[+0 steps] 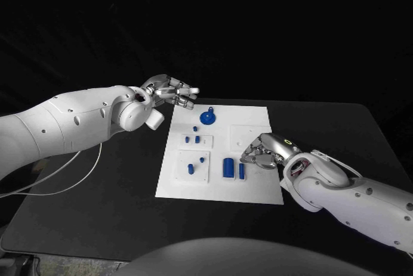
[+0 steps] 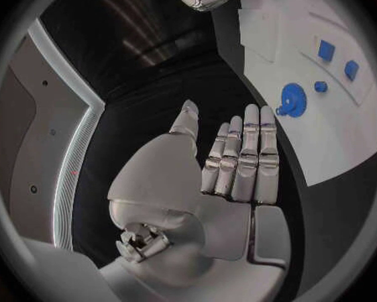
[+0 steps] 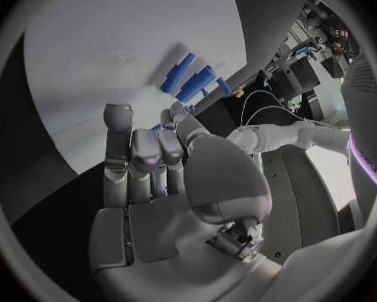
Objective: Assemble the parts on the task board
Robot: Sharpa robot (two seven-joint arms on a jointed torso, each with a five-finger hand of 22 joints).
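Head view, board: we see the task board (image 1: 249, 124) in the middle of the black table (image 1: 103, 210), with blue parts on it: a round disc part (image 1: 207, 117) near the far edge, small pegs (image 1: 196, 139) in the middle, and a tall cylinder (image 1: 228, 167) nearer the robot.
Head view, left hand: the left hand (image 1: 172, 92) hovers off the board's far left corner, fingers loosely curled, nothing in it as far as we can tell. Looks parked, our guess.
Head view, right hand: the right hand (image 1: 265, 152) sits low over the board just beside the cylinder, fingers bent down. Probably lining up a pick.
Left wrist view: left hand (image 2: 231, 164) has flat, straight fingers and an empty palm; disc part (image 2: 294, 101) lies on the board beyond the fingertips.
Right wrist view: right hand (image 3: 155, 161) has fingers curled inward above the board; blue bars (image 3: 188, 79) lie just beyond them. Whether a fingertip pinches anything, we can't tell.
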